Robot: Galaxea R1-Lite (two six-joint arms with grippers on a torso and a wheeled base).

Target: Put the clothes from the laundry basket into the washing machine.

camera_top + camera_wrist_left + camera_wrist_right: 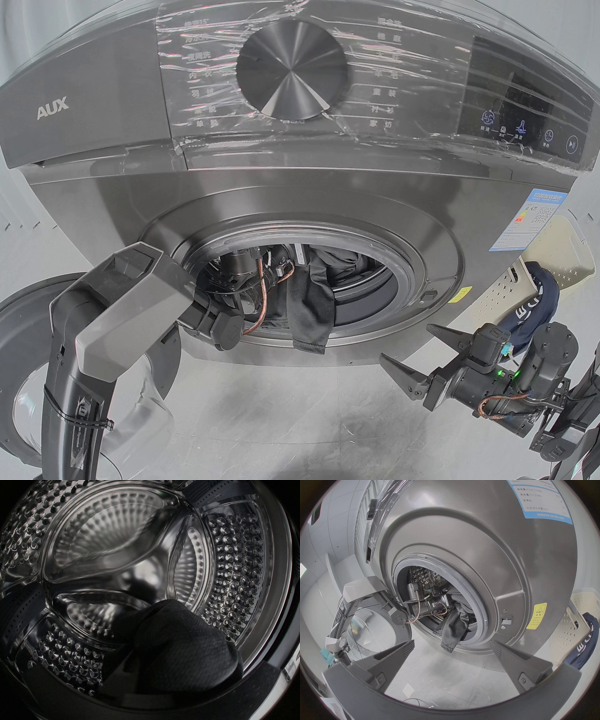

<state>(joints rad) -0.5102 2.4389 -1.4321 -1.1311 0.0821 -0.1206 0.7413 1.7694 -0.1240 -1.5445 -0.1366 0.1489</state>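
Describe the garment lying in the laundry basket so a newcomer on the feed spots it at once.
Start at the grey washing machine; beside its lower right corner stands a cream perforated laundry basket. Over the basket's rim hangs a navy garment with white lettering, unlike the plain black garment draped out of the drum opening.

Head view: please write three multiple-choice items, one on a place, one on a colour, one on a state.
1. The black cloth hangs: A over the drum rim; B from the dial; C on the floor.
2. The garment in the basket is: A red; B navy; C yellow.
3. The right gripper is: A shut on cloth; B shut, empty; C open.
Key: 1 A, it drapes out of the opening; 2 B, dark blue with white print; 3 C, its jaws stand apart with nothing between.
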